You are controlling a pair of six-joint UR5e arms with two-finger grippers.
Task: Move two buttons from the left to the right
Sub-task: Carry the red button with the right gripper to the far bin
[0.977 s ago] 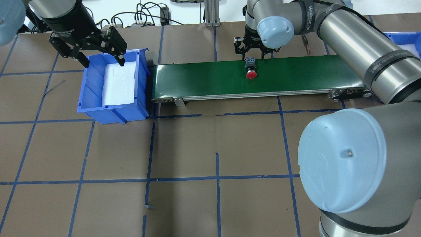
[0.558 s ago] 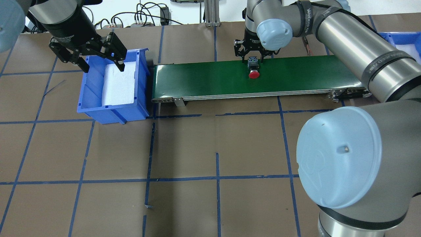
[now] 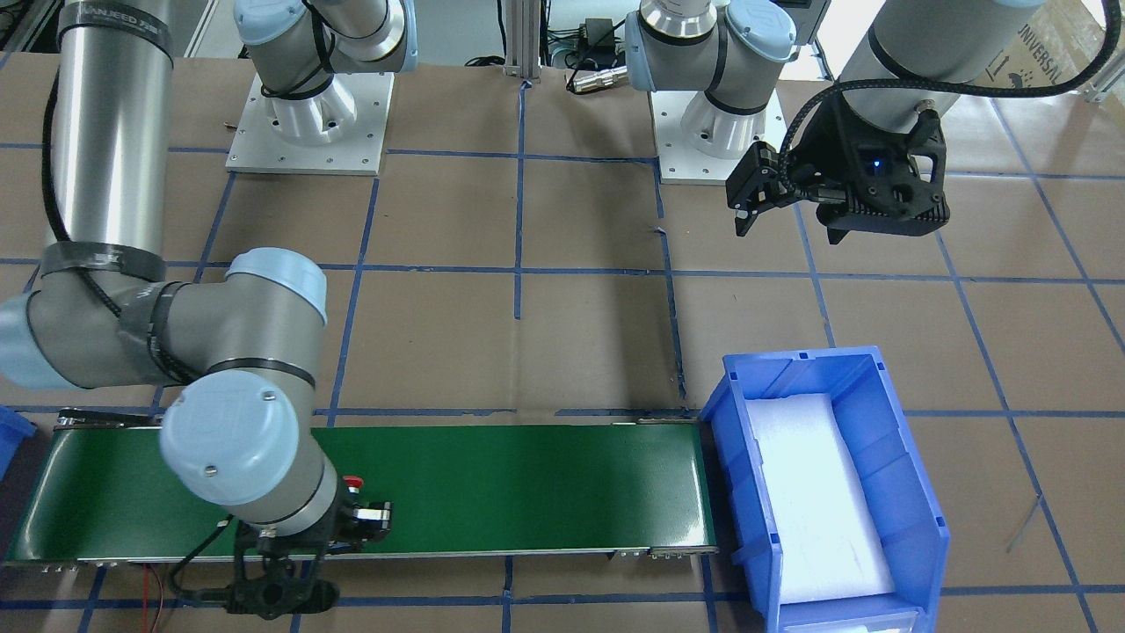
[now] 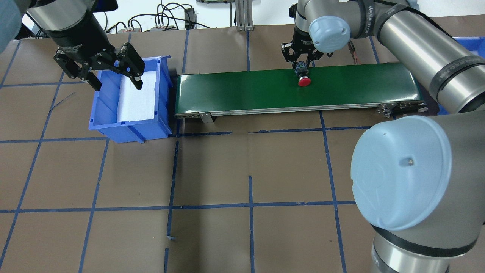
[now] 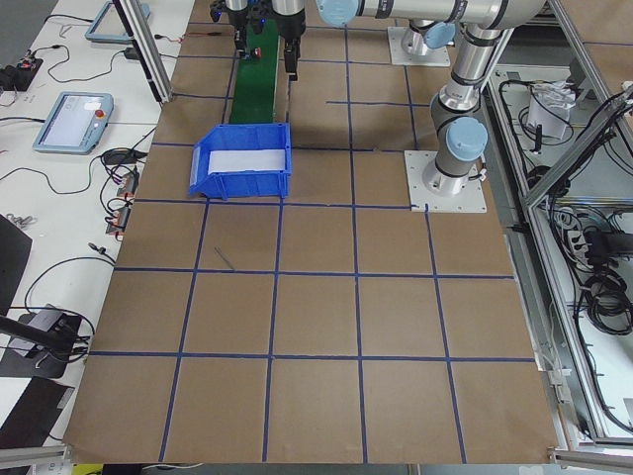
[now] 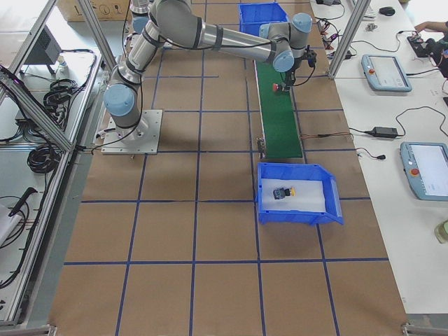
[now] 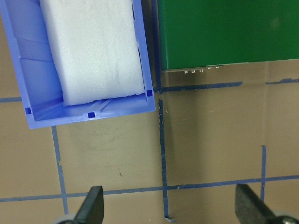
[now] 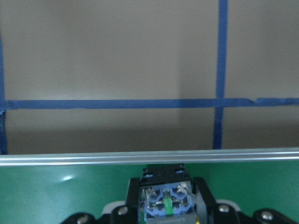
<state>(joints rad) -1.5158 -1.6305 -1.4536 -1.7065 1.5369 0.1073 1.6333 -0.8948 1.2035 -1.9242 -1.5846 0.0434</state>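
- Green belt (image 4: 235, 91) carries the red button (image 4: 304, 80) about midway along, close to the far edge. Its cap is turned toward the robot's side and its grey-green terminal block away from it.
- Right gripper (image 4: 301, 64) has hold of it. In the wrist view its fingers (image 8: 204, 198) sit tight against either side of the terminal block.
- Whether the red button rests on the belt or hangs just above it, I can't tell from where I stand.
- Yellow button (image 6: 283, 192) lies on white foam in the right bin (image 6: 297, 217), the blue one at the belt's right end, well apart from both grippers.
- Left gripper (image 4: 118, 85) hangs above the bare table on the robot's side of the left bin (image 4: 129, 131), the blue one touching the belt's left end, with its fingers spread wide and holding nothing.
- White foam pad (image 4: 136, 100) lines the floor of the left bin.
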